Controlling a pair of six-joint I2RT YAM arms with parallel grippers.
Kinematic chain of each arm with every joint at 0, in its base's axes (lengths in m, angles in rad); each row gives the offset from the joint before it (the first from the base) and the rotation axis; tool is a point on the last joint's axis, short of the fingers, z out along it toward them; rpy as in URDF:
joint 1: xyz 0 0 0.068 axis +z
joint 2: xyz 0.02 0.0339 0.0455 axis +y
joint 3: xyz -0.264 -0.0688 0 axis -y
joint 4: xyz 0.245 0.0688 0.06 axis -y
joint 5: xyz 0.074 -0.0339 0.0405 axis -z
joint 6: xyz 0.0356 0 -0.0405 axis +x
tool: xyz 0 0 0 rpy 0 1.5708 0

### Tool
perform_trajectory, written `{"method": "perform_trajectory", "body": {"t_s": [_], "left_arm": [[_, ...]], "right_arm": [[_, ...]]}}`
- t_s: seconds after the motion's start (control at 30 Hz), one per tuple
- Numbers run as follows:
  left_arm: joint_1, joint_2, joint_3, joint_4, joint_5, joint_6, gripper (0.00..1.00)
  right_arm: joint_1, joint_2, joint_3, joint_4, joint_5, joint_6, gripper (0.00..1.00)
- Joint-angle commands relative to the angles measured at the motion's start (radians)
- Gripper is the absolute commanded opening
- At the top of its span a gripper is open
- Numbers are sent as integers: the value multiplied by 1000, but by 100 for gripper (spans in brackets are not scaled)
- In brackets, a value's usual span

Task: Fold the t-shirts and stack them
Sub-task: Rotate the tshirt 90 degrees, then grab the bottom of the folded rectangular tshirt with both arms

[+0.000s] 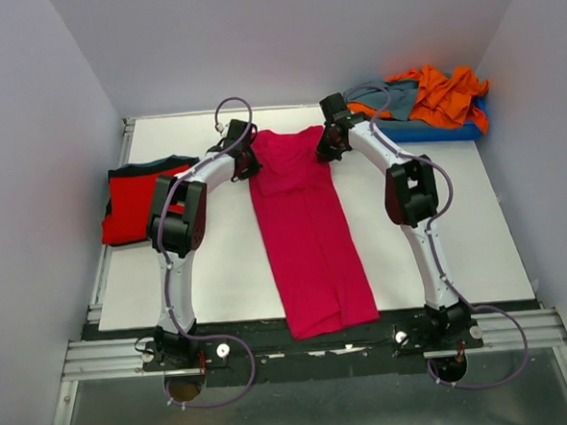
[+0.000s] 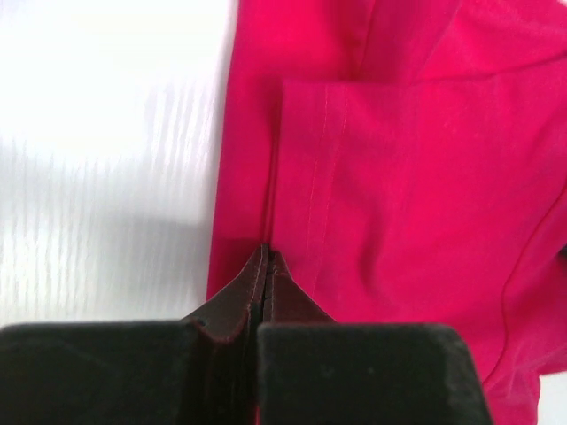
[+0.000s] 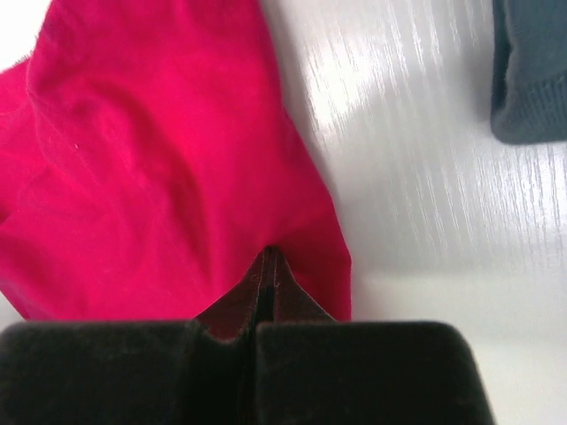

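Observation:
A magenta-pink t-shirt [image 1: 309,240] lies as a long narrow strip down the middle of the white table, its collar end at the far side. My left gripper [image 1: 247,167] is at its far left corner, and in the left wrist view the jaws [image 2: 267,252] are pressed together on a folded sleeve edge. At the far right corner my right gripper [image 1: 326,150] is shut too, with the cloth puckering around its tips [image 3: 270,252]. A bright red t-shirt [image 1: 134,202] lies folded at the table's left edge.
A blue tray [image 1: 442,130] at the far right corner holds a crumpled orange t-shirt [image 1: 445,95] and a grey-teal one [image 1: 402,97]. A grey-teal edge [image 3: 532,80] shows in the right wrist view. White walls close in the table on three sides.

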Motion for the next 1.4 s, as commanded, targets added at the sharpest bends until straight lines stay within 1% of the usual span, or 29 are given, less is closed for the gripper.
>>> {"method": "perform_trajectory", "body": {"t_s": [0.0, 0.13, 0.2, 0.27, 0.33, 0.4, 0.47, 0.53, 0.57, 0.63, 0.7, 0.8, 0.87, 0.97, 1.03, 1.07, 1.17, 1.23, 1.33, 1.37], "left_arm": [[21, 121, 129, -64, 29, -4, 0], [38, 239, 301, -144, 66, 3, 0], [46, 305, 416, -193, 69, 15, 0], [54, 365, 511, -230, 72, 19, 0], [61, 419, 590, -250, 112, 19, 0], [66, 450, 640, -259, 123, 19, 0], [71, 452, 650, -247, 141, 20, 0], [72, 426, 613, -221, 150, 31, 0], [72, 401, 592, -204, 155, 37, 0], [75, 346, 549, -176, 157, 57, 1], [77, 282, 509, -166, 155, 80, 9], [77, 160, 429, -141, 141, 107, 15], [77, 61, 328, -103, 125, 118, 20], [72, -85, 188, -60, 88, 124, 29], [58, -175, 90, -55, 57, 124, 29], [46, -225, 37, -49, 52, 121, 29], [-11, -360, -149, -38, 22, 103, 29], [-67, -444, -267, -43, -17, 89, 32], [-136, -571, -434, -38, -30, 65, 38], [-162, -608, -482, -41, -38, 56, 39]], "right_arm": [[-22, 66, 81, -29, 20, 53, 1], [-46, 122, 173, 0, -14, 73, 1], [-61, 132, 185, 34, -15, 90, 1], [-81, 142, 187, 68, -58, 114, 1], [-103, 152, 193, 97, -80, 140, 1], [-123, 164, 196, 151, -126, 148, 1], [-137, 186, 217, 219, -222, 115, 1], [-141, 201, 254, 241, -300, 91, 1], [-143, 188, 244, 278, -354, 56, 3], [-143, 134, 178, 338, -400, 7, 12], [-143, 61, 104, 372, -413, -21, 16], [-143, -51, 22, 373, -420, -85, 17], [-141, -137, -60, 384, -434, -117, 17], [-135, -315, -300, 467, -457, -143, 17], [-126, -448, -510, 554, -443, -136, 16], [-123, -514, -617, 592, -442, -125, 14], [-106, -665, -888, 660, -439, -97, 1], [-80, -772, -1035, 682, -416, -97, 1], [-26, -877, -1222, 692, -384, -111, 1], [-16, -901, -1250, 694, -377, -114, 1]]}}
